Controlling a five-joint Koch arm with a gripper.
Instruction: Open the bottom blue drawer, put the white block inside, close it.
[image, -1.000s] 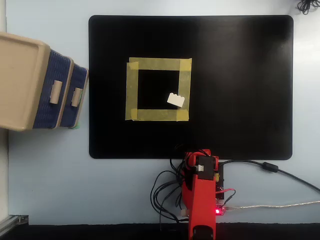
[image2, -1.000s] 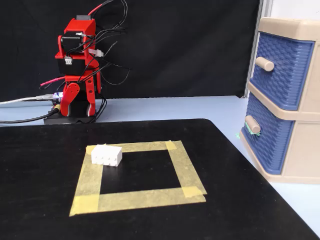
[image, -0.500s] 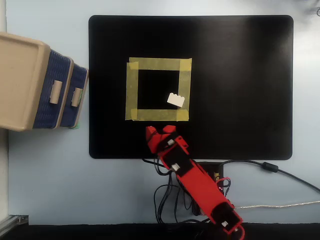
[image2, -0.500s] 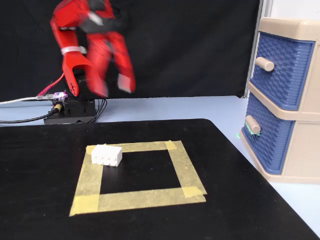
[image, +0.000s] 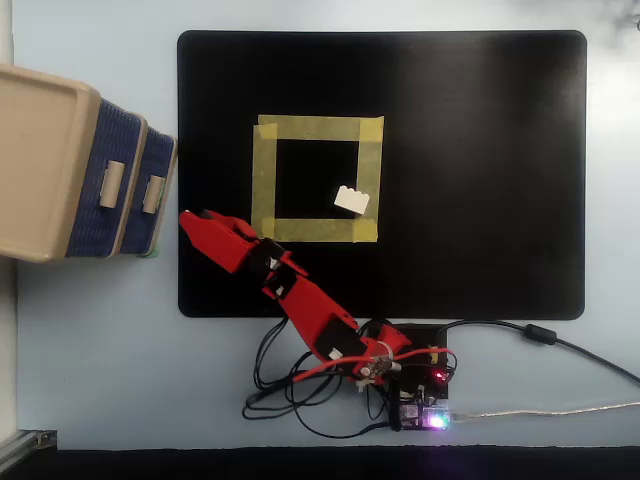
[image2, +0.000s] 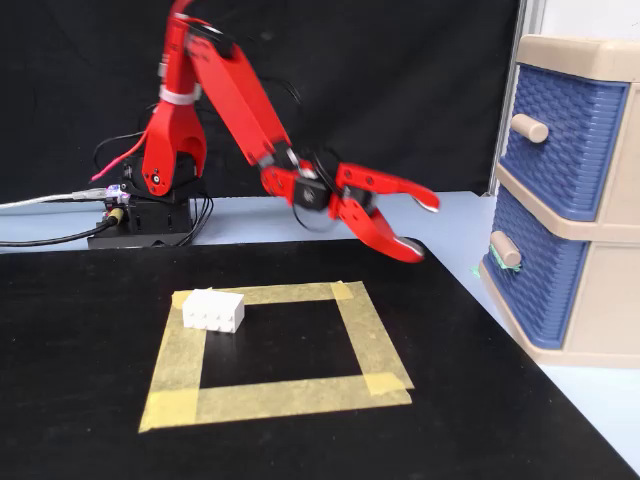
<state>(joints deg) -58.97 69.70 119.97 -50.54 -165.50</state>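
The bottom blue drawer (image: 163, 160) (image2: 548, 285) sits closed at the foot of the beige-topped cabinet, its small beige handle (image2: 505, 249) facing the mat. The white block (image: 351, 200) (image2: 213, 310) lies on the inner corner of a yellow tape square (image: 316, 128) (image2: 357, 322). My red gripper (image: 192, 220) (image2: 420, 228) hangs open and empty above the mat's edge, a short way in front of the drawer handle and well away from the block. The fixed view shows its two jaws spread, one above the other.
The upper blue drawer (image: 118, 150) (image2: 570, 130) is also closed. A black mat (image: 480, 180) (image2: 80, 400) covers the table's middle. The arm's base (image: 400, 375) (image2: 150, 215) and loose cables (image: 560, 345) lie behind the mat.
The arm has unfolded from its rest pose and swung toward the cabinet, and the gripper has dropped low near the bottom drawer. Block and drawers have not moved.
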